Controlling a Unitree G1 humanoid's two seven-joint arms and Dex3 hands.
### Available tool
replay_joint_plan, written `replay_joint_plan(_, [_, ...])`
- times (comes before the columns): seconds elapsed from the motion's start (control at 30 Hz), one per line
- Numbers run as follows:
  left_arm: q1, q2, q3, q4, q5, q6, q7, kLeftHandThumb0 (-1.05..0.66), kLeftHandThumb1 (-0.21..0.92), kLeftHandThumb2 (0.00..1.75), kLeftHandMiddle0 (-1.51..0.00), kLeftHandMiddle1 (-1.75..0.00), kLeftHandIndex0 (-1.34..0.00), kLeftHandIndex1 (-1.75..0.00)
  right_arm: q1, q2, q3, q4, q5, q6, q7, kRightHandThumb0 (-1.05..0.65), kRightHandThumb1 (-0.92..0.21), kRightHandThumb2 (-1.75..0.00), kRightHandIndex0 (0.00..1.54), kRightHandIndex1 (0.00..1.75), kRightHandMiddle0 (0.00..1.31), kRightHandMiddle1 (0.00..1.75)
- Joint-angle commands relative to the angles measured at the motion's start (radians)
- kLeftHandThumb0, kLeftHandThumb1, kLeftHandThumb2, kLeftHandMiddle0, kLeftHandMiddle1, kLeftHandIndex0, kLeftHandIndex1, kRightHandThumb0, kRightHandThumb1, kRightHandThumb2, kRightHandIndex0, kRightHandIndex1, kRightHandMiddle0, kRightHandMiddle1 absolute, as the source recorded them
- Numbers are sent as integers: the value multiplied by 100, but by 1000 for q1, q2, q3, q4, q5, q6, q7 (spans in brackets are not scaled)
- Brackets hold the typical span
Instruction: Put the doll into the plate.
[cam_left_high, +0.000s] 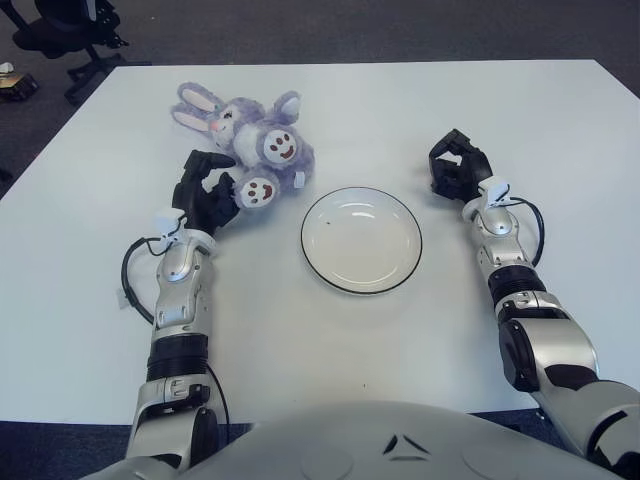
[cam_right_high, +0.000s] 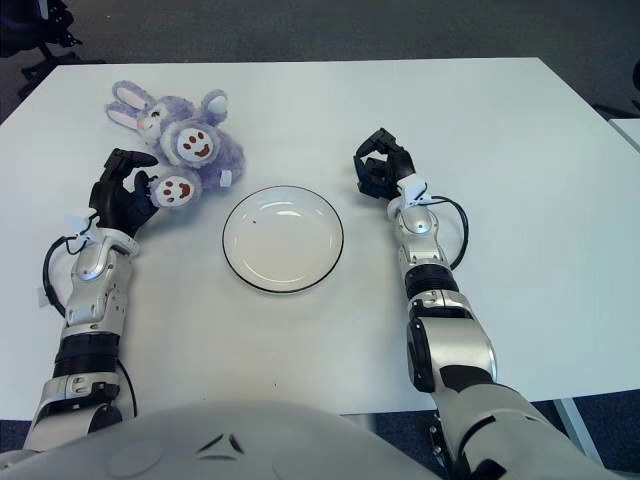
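Note:
A purple plush bunny doll (cam_left_high: 250, 135) lies on the white table at the back left, soles with paw prints turned up. My left hand (cam_left_high: 215, 188) is just left of its near foot (cam_left_high: 258, 190). The fingers curve toward the foot without closing on it. I cannot tell if they touch it. A white plate (cam_left_high: 361, 240) with a dark rim sits empty at the table's middle, right of the doll. My right hand (cam_left_high: 457, 165) rests to the right of the plate, fingers curled, holding nothing.
The white table (cam_left_high: 330, 350) ends close in front of me and at the far edge behind the doll. A black office chair (cam_left_high: 70, 30) stands on the dark floor beyond the back left corner.

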Motion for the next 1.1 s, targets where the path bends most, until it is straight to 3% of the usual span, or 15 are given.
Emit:
replay_joint_plan(0.0, [48, -19, 0, 58, 0, -20, -2, -38, 68, 83, -99, -175, -34, -175, 40, 3, 1, 24, 4, 27, 9, -39, -64, -90, 97, 175, 38, 175])
replay_joint_plan(0.6, [36, -18, -2, 107, 40, -119, 17, -38, 70, 82, -97, -175, -34, -175, 30, 2, 0, 41, 7, 24, 15, -39, -64, -89, 98, 175, 38, 175])
replay_joint_plan(0.7, [35, -13, 1, 114, 41, -145, 11, -36, 83, 55, -86, -175, -34, -165, 30, 3, 1, 42, 7, 23, 16, -39, -64, -89, 98, 175, 38, 175])
replay_joint_plan(0.83, [30, -8, 8, 125, 22, -182, -9, -35, 90, 39, -81, -165, -37, -157, 30, 4, 1, 41, 8, 24, 16, -39, -64, -89, 98, 175, 38, 175])
replay_joint_plan(0.87, [22, 8, 12, 132, 45, -228, 0, -35, 91, 38, -81, -165, -37, -157, 30, 4, 1, 42, 8, 24, 16, -39, -64, -89, 98, 175, 38, 175])
replay_joint_plan(0.97, [9, 66, 16, 132, 130, -343, 23, -12, 92, 32, -55, -149, -39, -147, 30, 4, 1, 38, 8, 26, 16, -39, -64, -89, 98, 175, 38, 175])
replay_joint_plan(1.0, [8, 79, 16, 130, 150, -362, 28, -12, 91, 28, -55, -108, -34, -112, 31, 5, 2, 37, 8, 26, 16, -39, -64, -89, 98, 175, 37, 175])
replay_joint_plan(1.03, [10, 94, 15, 119, 185, -374, 43, -12, 91, 26, -58, -89, -34, -94, 31, 5, 2, 36, 8, 27, 16, -39, -64, -89, 98, 175, 37, 175])
replay_joint_plan(1.07, [11, 104, 14, 113, 210, -384, 55, -12, 91, 22, -60, -57, -36, -66, 31, 5, 2, 36, 8, 27, 16, -39, -64, -89, 98, 175, 37, 175])
